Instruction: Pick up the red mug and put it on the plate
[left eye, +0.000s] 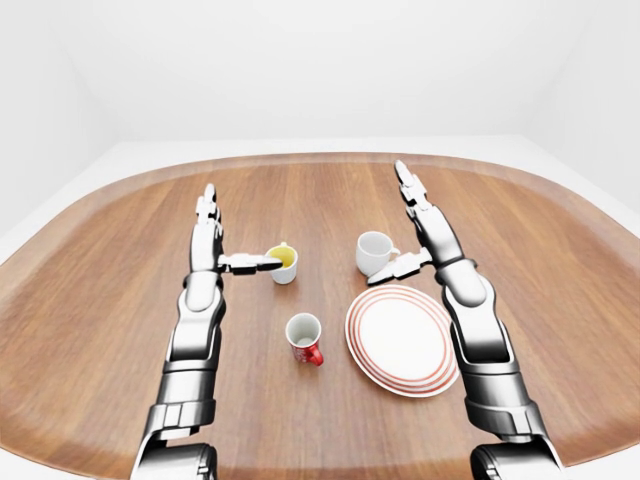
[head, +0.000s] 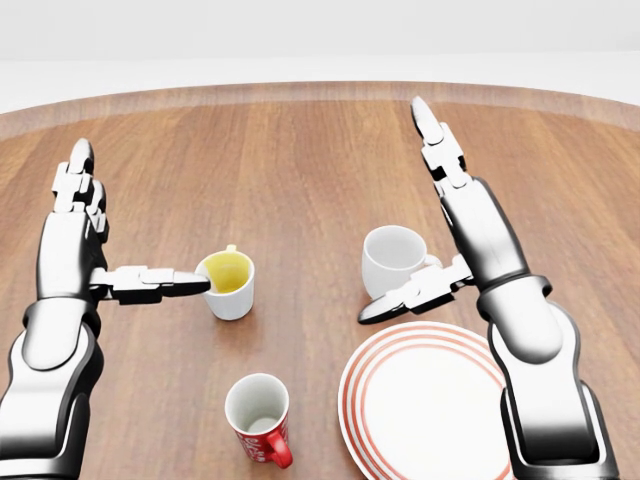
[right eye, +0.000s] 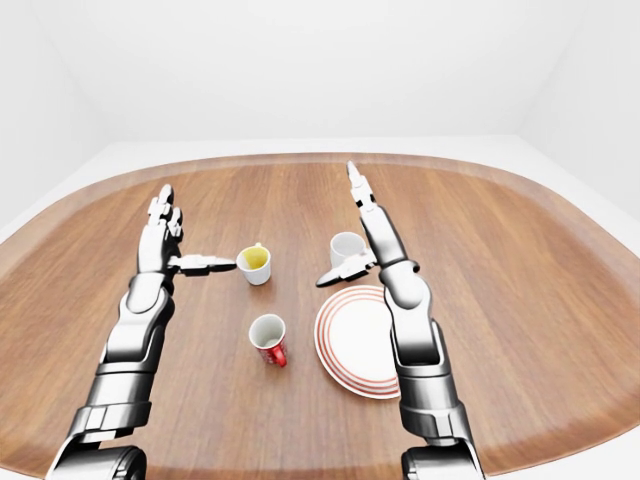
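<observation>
Now your counter (head: 300, 160) carries the plate (head: 430, 405) near its bottom edge, the red mug (head: 258, 418) upright just left of it. Both hands are spread and empty; your left hand (head: 120, 270) looks slightly nearer the mug than your right hand (head: 420, 285).

A wide wooden surface (head: 300, 160) with a rounded, raised edge fills most of each view; its grain runs toward the top of the head view. Two cups that are not part of the task stand on it. A white cup with a yellow inside (head: 229, 283) stands upright left of the middle in the head view, and its small handle points toward the top. A plain white cup (head: 392, 260) stands upright right of the middle, well apart from the first. Behind the surface there are pale walls (left eye: 320, 70) and a light floor (left eye: 120, 155).
</observation>
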